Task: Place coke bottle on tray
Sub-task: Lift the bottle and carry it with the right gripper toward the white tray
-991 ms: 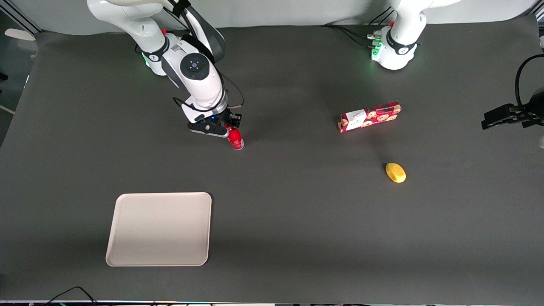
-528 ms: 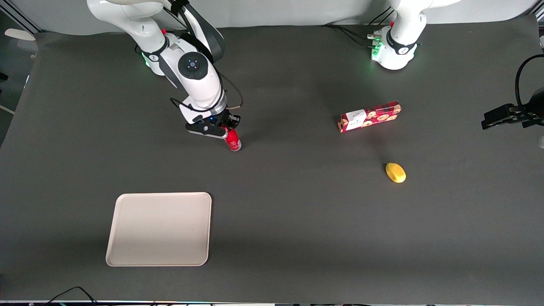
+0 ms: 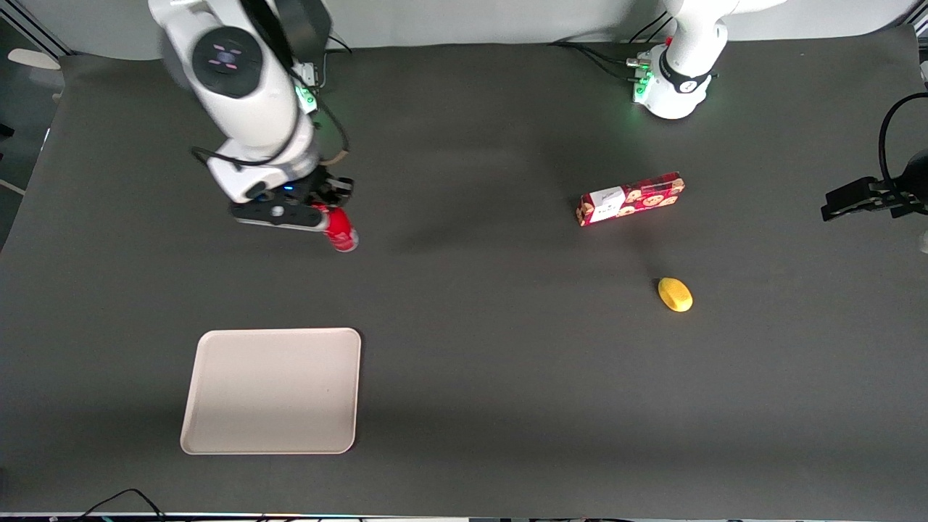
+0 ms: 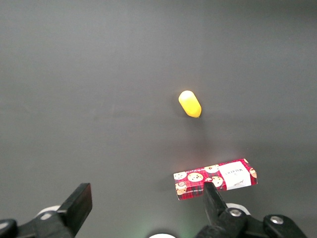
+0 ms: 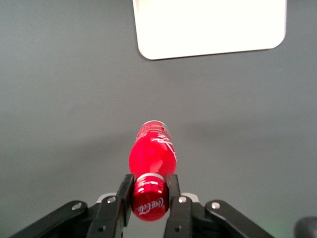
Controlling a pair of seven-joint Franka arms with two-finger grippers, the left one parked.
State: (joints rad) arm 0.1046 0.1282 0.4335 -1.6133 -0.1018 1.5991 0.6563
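Note:
My right gripper (image 3: 322,212) is shut on the red cap of the coke bottle (image 3: 339,232) and holds it lifted above the dark table. In the right wrist view the two fingers (image 5: 125,194) clamp the cap, and the glossy red bottle (image 5: 152,151) with white marks hangs below them. The beige tray (image 3: 270,391) lies flat on the table, nearer to the front camera than the gripper. Its rim (image 5: 208,49) also shows in the right wrist view.
A long red cookie box (image 3: 630,199) lies toward the parked arm's end of the table. A yellow lemon (image 3: 675,294) lies nearer to the front camera than the box. Both also show in the left wrist view, box (image 4: 215,178) and lemon (image 4: 189,103).
The right arm has risen and swung toward the working arm's end of the table, carrying the coke bottle off the table with it.

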